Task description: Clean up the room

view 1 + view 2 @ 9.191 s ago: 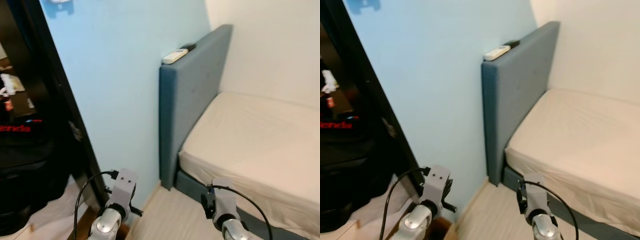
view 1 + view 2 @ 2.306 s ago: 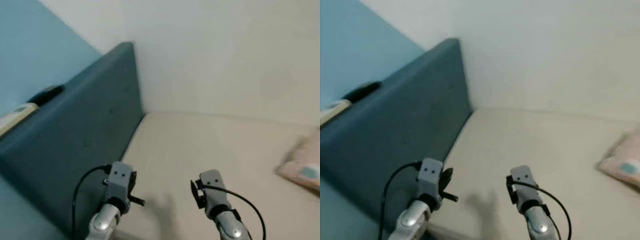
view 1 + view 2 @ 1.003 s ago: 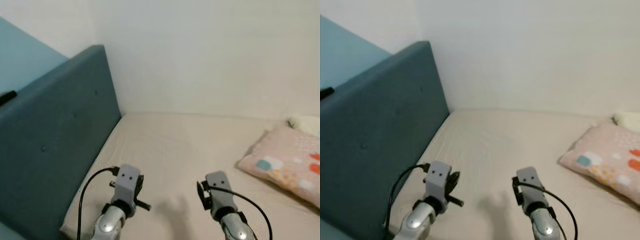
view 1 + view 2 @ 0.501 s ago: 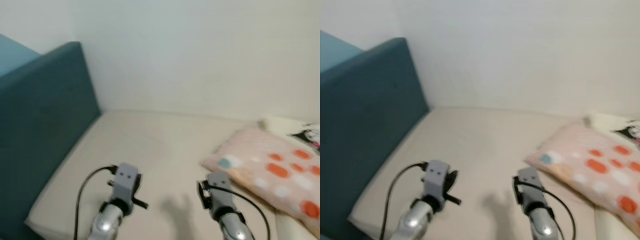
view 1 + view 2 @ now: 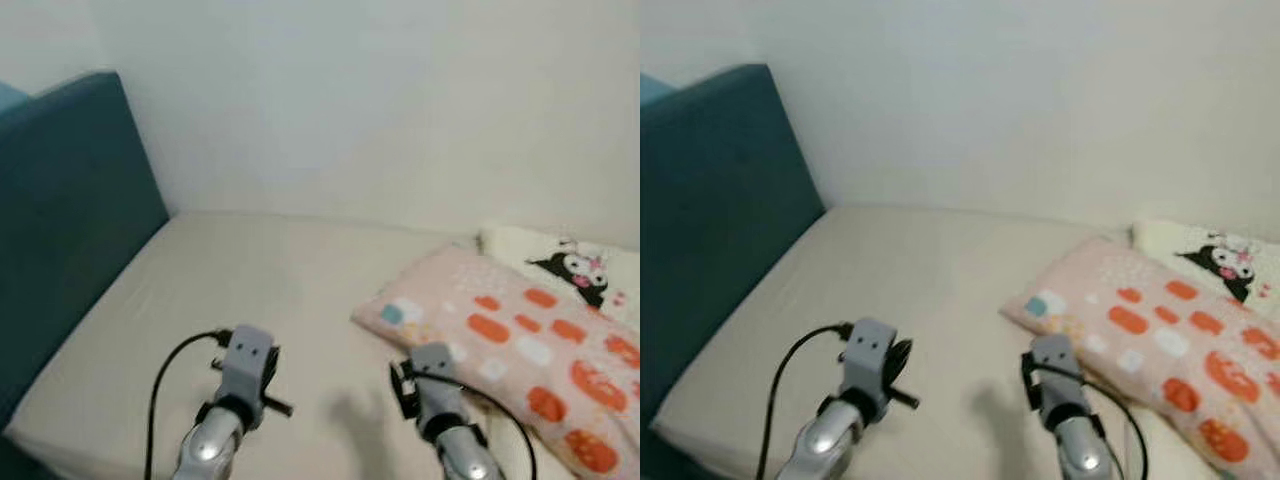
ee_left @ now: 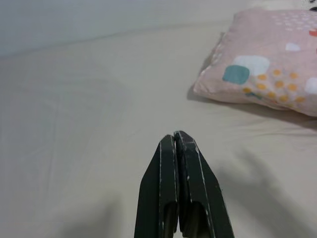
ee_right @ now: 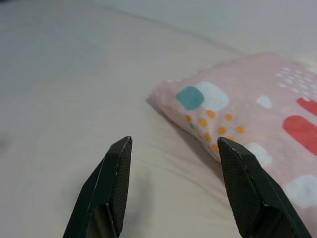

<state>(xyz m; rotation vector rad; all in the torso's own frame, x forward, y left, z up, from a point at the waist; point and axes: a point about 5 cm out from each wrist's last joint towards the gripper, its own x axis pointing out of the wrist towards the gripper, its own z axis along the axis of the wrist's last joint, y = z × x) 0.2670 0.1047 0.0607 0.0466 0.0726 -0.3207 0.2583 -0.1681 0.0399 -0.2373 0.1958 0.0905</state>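
Left gripper: its fingers are pressing flat together, gripping nothing, and hovering above the bare sheet of the bed, well short of the pillow.

Right gripper: its fingers are standing wide apart with nothing between them, hanging over the sheet and pointing toward the near corner of the pink pillow, close to it but apart from it.

Arms: both silver arms are reaching forward side by side from the bottom of the head views, the left wrist trailing a black cable, the right wrist trailing another.

Pink pillow: it is lying flat on the right side of the bed, showing orange, white and teal patches plus a scatter of small yellow dots near its corner.

White pillow: it is lying behind the pink one against the wall, touching or tucked under it, and bearing a black cartoon figure with a pink bow.

Bed: its cream sheet is lying smooth across the mattress.

Headboard: dark teal, padded, it is rising at the left end of the bed.

Wall: pale and plain, it is running along the far side of the bed.
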